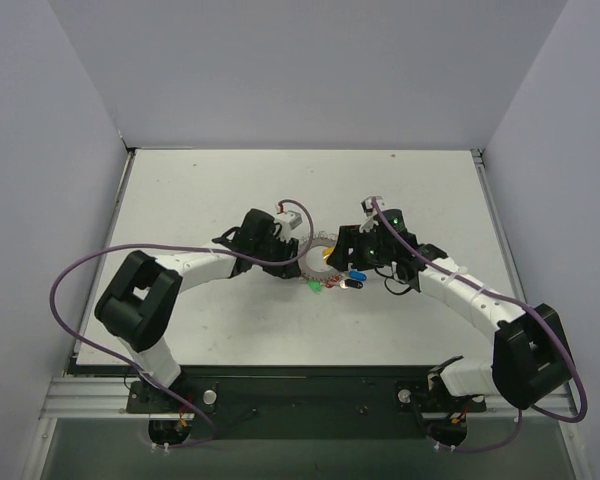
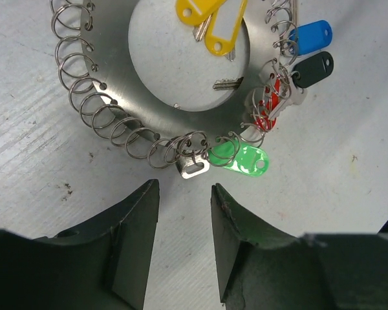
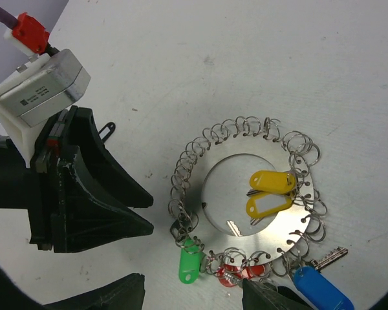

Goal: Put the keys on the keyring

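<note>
The keyring [image 2: 116,106] is a flat grey metal ring edged with small wire loops, lying on the table [image 1: 210,190]. Hooked on its loops are two yellow keys [image 2: 223,29], a blue key [image 2: 310,35], a black key [image 2: 313,68], a red key [image 2: 268,110] and a green key [image 2: 242,157]. A bare silver key head [image 2: 194,168] hangs beside the green one. My left gripper [image 2: 184,194] is open just short of that silver head, with nothing between its fingers. My right gripper [image 3: 193,283] is open over the ring's near edge, by the blue key.
Both arms meet at the middle of the table, with the keyring [image 1: 322,262] between the left gripper [image 1: 293,262] and the right gripper [image 1: 338,268]. Purple cables loop out from each arm. White walls close in the table on three sides.
</note>
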`<state>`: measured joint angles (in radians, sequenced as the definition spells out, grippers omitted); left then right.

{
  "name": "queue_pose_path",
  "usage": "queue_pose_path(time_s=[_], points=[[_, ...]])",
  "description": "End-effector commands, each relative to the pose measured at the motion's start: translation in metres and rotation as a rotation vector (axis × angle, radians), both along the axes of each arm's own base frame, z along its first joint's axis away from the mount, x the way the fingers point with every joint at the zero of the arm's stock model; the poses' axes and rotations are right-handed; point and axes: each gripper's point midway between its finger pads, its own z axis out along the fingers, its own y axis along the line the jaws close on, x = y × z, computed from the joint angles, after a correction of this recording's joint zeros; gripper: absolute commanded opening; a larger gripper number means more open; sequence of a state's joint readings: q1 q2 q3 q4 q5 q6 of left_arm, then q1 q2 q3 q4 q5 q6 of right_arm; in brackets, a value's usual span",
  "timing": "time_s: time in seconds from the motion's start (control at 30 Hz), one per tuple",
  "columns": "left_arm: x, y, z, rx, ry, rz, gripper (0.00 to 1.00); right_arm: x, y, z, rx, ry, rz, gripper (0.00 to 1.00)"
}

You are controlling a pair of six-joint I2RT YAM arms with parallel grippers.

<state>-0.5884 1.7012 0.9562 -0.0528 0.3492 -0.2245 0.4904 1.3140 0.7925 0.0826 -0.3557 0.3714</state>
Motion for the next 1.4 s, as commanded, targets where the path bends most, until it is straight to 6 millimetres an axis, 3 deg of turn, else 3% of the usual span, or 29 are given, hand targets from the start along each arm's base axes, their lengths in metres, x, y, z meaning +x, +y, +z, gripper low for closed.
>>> queue_pose_path(time_s=[0.0,0.6,0.8,0.9,1.2,1.37], points=[[0.012,-0.012,0.004,-0.040,-0.041,0.000,0.47,0.003,-0.004,-0.002,-0.017,-0.007,-0.007,0.60],[0.014,-0.024,-0.008,-0.060,-0.025,-0.063,0.49,0.007,-0.001,-0.006,-0.029,0.005,0.001,0.60],[0.018,-0.027,-0.017,-0.053,-0.014,-0.061,0.56,0.007,-0.001,-0.008,-0.033,0.008,0.003,0.60],[0.018,-0.031,-0.016,-0.078,-0.010,-0.071,0.50,0.008,-0.001,-0.007,-0.035,0.005,0.002,0.60],[0.015,-0.041,-0.009,-0.135,-0.013,-0.116,0.03,0.009,-0.003,-0.008,-0.041,0.010,-0.001,0.60],[0.014,-0.043,0.008,-0.167,-0.055,-0.138,0.00,0.008,-0.003,-0.004,-0.038,-0.001,0.001,0.60]])
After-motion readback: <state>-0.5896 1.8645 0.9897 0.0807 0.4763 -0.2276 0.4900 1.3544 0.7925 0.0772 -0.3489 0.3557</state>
